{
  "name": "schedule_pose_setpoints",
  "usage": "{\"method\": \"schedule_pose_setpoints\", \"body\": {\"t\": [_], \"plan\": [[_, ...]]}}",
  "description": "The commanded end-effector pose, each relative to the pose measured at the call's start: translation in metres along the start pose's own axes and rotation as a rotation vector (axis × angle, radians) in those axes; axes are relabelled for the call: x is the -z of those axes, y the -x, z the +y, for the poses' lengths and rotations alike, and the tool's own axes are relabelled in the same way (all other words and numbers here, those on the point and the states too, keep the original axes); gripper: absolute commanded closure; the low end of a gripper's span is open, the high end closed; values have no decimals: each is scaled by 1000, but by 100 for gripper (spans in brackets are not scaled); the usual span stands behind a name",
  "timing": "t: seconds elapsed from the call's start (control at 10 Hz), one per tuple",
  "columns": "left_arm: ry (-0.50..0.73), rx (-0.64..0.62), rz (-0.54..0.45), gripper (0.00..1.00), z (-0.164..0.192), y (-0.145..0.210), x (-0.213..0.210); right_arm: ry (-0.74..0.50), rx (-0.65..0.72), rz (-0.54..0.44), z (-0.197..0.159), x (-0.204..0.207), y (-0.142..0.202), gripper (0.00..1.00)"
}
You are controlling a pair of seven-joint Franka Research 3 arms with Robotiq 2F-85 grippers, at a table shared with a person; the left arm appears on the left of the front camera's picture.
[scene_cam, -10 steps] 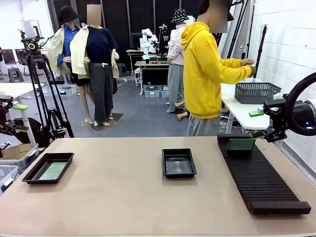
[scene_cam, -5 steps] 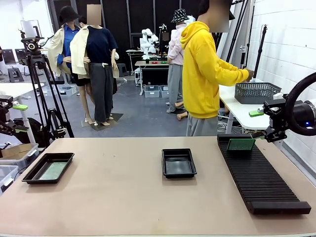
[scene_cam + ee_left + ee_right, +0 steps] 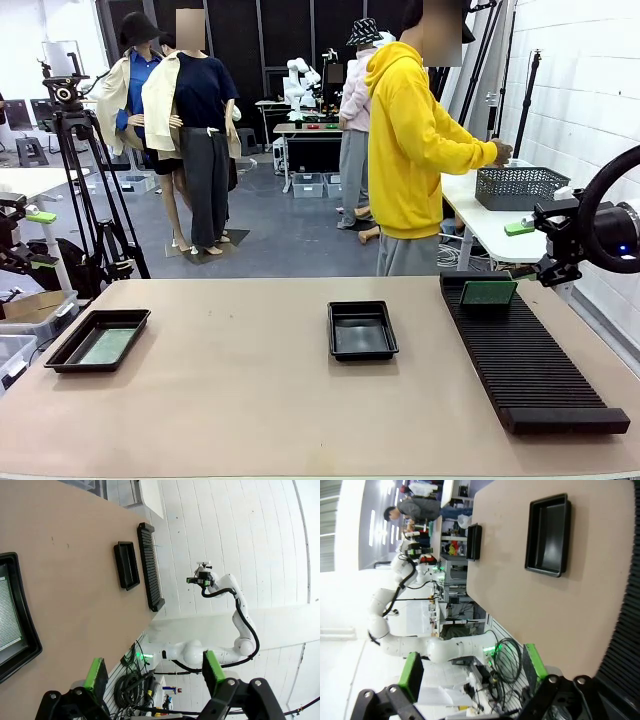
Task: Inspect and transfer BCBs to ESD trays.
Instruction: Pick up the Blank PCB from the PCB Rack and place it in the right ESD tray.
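One ESD tray [image 3: 97,340] lies at the table's left with a green BCB [image 3: 105,347] flat inside it. The other ESD tray [image 3: 362,330] sits mid-table and holds nothing. A second BCB [image 3: 488,292] stands on edge at the far end of the black slotted rack [image 3: 530,365]. My right gripper [image 3: 535,250] hangs open off the table's right edge, just right of that board. At the left edge my left gripper [image 3: 35,238] is open, off the table. In the wrist views the left gripper [image 3: 154,670] and the right gripper [image 3: 471,669] both show wide, empty jaws.
A person in a yellow hoodie [image 3: 410,150] stands at the far side, turned toward a side table with a grey mesh basket [image 3: 518,186]. A camera tripod [image 3: 85,190] stands beyond the table's far left corner.
The person has drawn the outstretched hand back and down toward the mesh basket. Both arms, the trays and the boards have stayed put.
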State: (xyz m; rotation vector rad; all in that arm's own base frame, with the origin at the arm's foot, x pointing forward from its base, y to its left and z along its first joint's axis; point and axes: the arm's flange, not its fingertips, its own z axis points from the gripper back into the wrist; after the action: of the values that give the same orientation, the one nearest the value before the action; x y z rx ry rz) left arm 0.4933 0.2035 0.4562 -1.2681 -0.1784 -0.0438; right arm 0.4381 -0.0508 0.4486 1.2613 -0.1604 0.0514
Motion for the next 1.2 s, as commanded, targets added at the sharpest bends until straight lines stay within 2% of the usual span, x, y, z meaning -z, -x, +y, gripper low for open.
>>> {"method": "schedule_pose_setpoints", "body": {"t": [0.0,0.2,0.5,0.7,0.9,1.0,1.1], "plan": [[-3,-2,-8,0,0,0,-1,64,15,25,11,-5,-27,0],[-3,-2,-8,0,0,0,-1,147,-2,43,25,-11,-56,0],[-3,-2,-8,0,0,0,-1,403,-96,165,41,-18,-113,0],[-3,-2,-8,0,0,0,-1,515,-240,286,47,-12,-151,0],[-3,-2,-8,0,0,0,-1,543,-422,408,43,-3,-180,0],[-3,-2,-8,0,0,0,-1,531,-494,498,37,2,-195,0],[-3,-2,-8,0,0,0,-1,616,-578,580,28,10,-208,0]]}}
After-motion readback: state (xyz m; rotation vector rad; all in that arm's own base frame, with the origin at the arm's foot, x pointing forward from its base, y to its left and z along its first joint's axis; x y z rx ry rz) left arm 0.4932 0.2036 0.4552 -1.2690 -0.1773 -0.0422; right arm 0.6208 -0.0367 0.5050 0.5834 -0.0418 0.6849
